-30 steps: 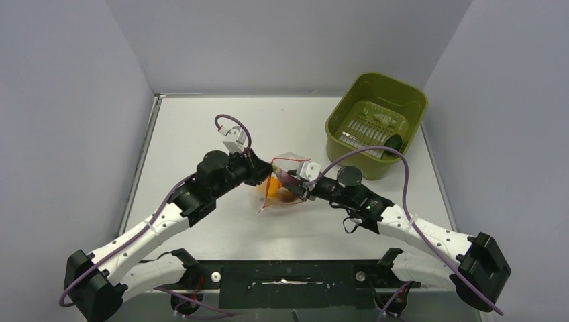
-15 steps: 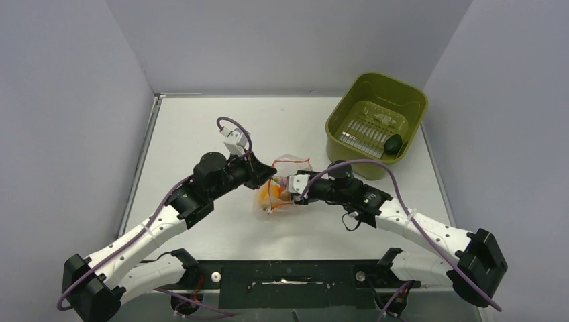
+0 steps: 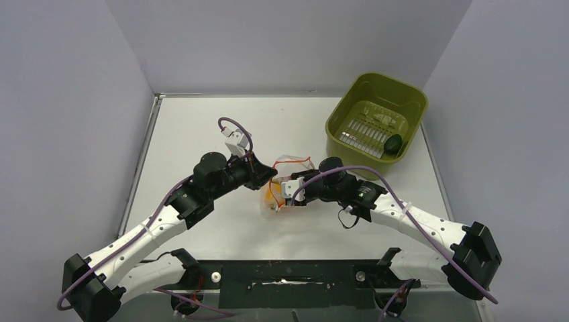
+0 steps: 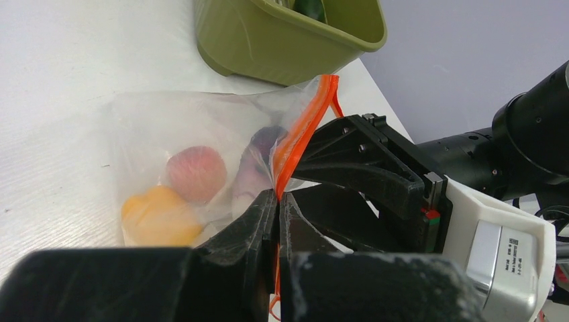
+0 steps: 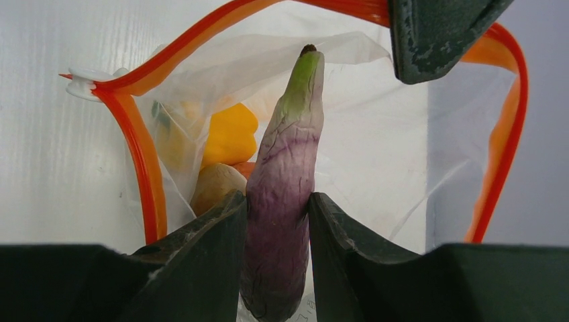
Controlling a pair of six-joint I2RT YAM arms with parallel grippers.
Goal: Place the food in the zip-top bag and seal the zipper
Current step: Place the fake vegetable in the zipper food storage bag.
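My right hand point(image 5: 276, 201) has moved down at the zip-top bag point(image 4: 151, 124) mouth, clamping the dark purple piece point(image 5: 295, 121); left hand point(image 4: 277, 200) pinches the zipper point(image 4: 303, 127).

Losing most of the zip-top bag point(image 3: 290, 164) from above beneath the left end effector point(image 3: 270, 176) and right end effector point(image 3: 288, 191), reducing its contents to an orange smudge too small to sort. Cutting off the olive basket point(image 4: 282, 40) at the left wrist view's top edge, leaving only a sliver of the dark green piece point(image 4: 310, 7) inside. Showing the lower end of the purple piece point(image 5: 282, 174) between the right fingers point(image 5: 201, 248), with the yellow pepper point(image 5: 229, 134) beside it. Blurring the left fingers point(image 4: 248, 231) up close, swallowing the lower zipper point(image 4: 302, 127).
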